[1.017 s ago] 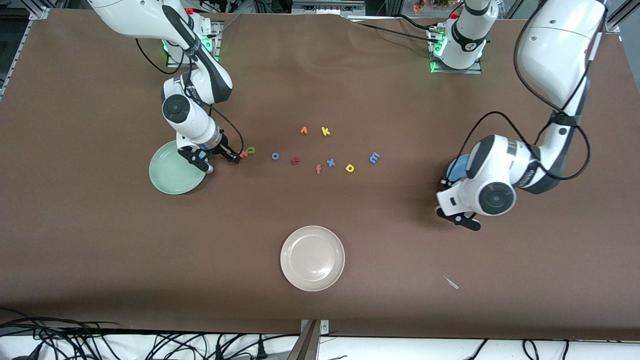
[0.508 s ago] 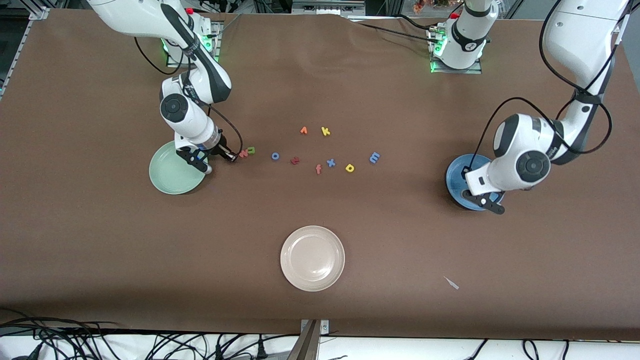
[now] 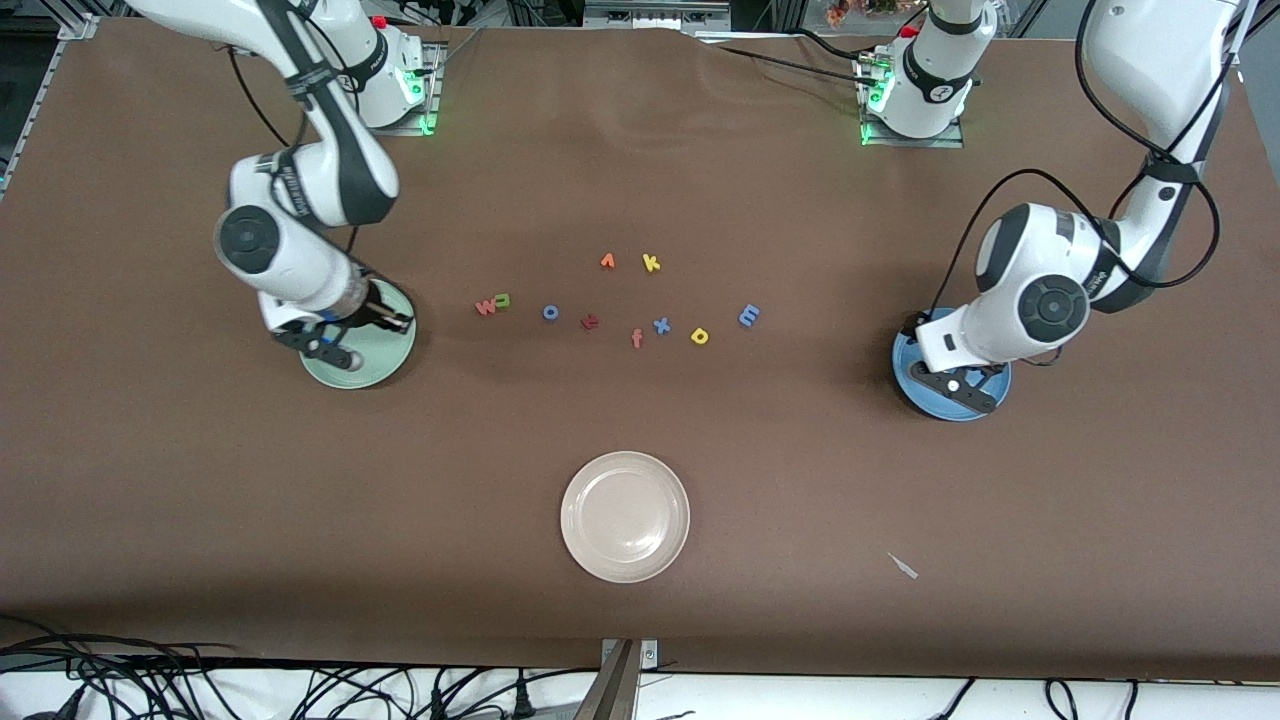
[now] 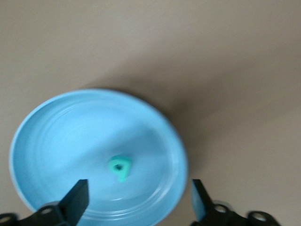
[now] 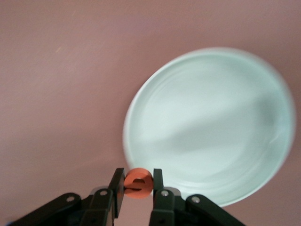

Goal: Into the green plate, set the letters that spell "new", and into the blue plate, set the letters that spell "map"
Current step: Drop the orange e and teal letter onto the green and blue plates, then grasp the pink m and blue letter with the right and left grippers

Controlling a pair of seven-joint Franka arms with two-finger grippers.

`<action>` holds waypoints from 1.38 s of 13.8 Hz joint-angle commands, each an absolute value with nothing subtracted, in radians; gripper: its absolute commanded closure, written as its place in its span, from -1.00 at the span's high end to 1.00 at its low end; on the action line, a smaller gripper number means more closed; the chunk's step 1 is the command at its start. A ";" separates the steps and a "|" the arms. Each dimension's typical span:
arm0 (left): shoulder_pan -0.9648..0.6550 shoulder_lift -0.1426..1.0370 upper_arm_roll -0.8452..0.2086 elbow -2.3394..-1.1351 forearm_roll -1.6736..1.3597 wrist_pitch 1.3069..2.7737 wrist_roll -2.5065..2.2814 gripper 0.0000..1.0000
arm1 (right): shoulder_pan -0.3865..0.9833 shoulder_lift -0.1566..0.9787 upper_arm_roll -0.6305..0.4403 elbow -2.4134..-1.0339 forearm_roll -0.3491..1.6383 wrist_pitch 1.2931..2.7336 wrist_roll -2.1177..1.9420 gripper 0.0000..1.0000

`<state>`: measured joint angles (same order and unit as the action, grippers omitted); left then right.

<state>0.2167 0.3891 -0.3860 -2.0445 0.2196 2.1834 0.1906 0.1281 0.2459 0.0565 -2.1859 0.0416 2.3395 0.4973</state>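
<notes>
Two changes in the last second. Right gripper (image 5: 139, 186) lifted the small orange foam "e" (image 5: 138, 182) from beside the pinkish-red "w" (image 3: 486, 307) and carried it over; its fingers were pinched shut on the letter, over the rim of the round pale mint-green plate (image 3: 385, 355), not yet released. Left gripper (image 4: 138, 197) swung in over the round medium-blue plate (image 3: 915, 375) and its fingers had spread wide, holding nothing; the small teal foam "a" (image 4: 119, 167) lay inside that plate (so that drop looked done).

Task status, as I judged it: "map" one of three placed, "new" zero placed, one about to go in.

Containers:
- blue plate: teal "a" only
- green plate: no letter that I could see (the arm covered part of it)
- round cream-white plate (image 3: 625, 516), nearest the front camera: nothing in it

Remaining on the brown desk (image 3: 640, 450), between the two plates: "w" touching the green "n" (image 3: 502, 299), blue "m" (image 3: 749, 315), yellow "p" (image 3: 700, 336), mixed in among the spare letters.
</notes>
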 commanded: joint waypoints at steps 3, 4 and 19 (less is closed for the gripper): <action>0.222 0.387 -0.527 -2.048 0.173 2.171 0.131 1.00 | 0.104 0.255 0.026 -2.197 0.046 2.321 0.399 0.27; 0.221 0.388 -0.561 -2.048 0.172 2.174 0.109 1.00 | 0.104 0.255 0.028 -2.198 0.046 2.321 0.425 0.29; 0.003 0.609 -0.615 -2.052 0.495 2.419 -0.453 1.00 | 0.139 0.322 0.295 -2.285 0.046 2.570 1.135 0.35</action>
